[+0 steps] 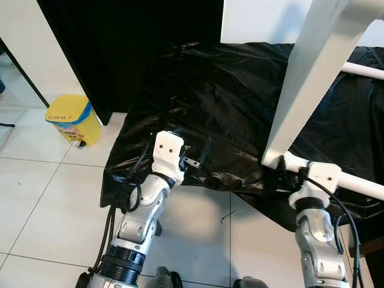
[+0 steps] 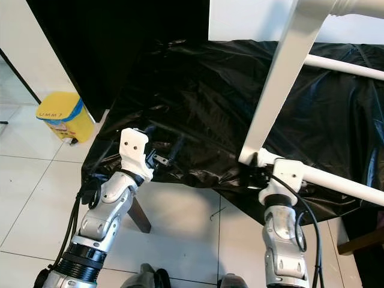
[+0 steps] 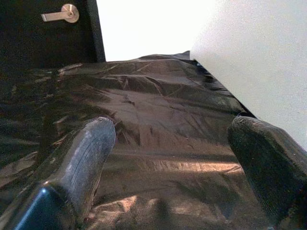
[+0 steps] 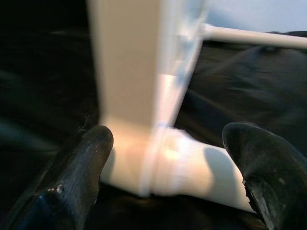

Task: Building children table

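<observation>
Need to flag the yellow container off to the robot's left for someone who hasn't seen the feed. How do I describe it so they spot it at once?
Start at the black plastic sheet spread over the table, then look past its left edge to the white floor tiles by the dark doorway. There stands the yellow container, with a blue band near its top: the one brightly coloured thing among black and white.

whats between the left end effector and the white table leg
Only crumpled black plastic sheet, seen in the head views, between the left end effector and the white table leg.
</observation>
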{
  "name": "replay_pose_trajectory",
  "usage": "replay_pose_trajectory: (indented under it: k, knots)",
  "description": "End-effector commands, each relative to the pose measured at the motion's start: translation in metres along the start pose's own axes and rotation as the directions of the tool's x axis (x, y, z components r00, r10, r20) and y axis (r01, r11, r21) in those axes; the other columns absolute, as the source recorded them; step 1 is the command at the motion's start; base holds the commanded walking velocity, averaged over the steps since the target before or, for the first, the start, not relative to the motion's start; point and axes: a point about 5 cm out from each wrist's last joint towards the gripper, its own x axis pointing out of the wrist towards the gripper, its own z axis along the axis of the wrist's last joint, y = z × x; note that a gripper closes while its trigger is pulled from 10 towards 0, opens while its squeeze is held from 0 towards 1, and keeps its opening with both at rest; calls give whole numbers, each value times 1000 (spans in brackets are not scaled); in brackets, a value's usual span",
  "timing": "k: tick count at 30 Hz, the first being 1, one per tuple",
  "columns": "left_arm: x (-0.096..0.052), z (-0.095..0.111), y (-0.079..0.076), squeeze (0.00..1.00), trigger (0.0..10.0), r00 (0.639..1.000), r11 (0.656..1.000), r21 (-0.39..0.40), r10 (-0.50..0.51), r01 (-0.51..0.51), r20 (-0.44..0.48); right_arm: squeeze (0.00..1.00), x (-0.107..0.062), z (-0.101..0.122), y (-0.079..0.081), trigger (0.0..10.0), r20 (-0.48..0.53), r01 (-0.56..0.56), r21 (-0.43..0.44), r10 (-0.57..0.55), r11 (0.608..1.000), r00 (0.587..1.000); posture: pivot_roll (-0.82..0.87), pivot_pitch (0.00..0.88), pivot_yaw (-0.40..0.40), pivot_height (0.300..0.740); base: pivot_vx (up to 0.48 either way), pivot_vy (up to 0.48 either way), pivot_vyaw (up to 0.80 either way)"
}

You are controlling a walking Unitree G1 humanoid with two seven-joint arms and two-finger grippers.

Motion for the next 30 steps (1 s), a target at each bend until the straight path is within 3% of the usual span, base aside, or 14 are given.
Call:
replay_pose_trajectory:
  k: [1, 7, 17, 30]
  knots:
    - [-3, -1, -7, 0, 10000, 995, 995, 5, -95, 95, -13, 0, 2, 0, 5, 10000, 0, -35, 7, 35, 999, 999, -127, 64, 15, 740, 0, 0, 0]
    - [-4, 1, -11, 0, 10000, 991, 991, -5, -134, 134, -7, 0, 9, 3, 15, 10000, 15, -58, 18, 58, 998, 998, -119, 62, 13, 740, 0, 0, 0]
    - [-11, 4, -32, 0, 10000, 946, 946, -36, -324, 324, -2, 0, 35, 9, 33, 10000, 30, 55, -2, -55, 998, 998, -107, 61, 9, 740, 0, 0, 0]
    - [-15, 9, -45, 0, 10000, 906, 904, -59, -424, 423, 6, 0, 70, 19, 52, 10000, 26, 188, 22, -189, 982, 982, -95, 57, 15, 740, 0, 0, 0]
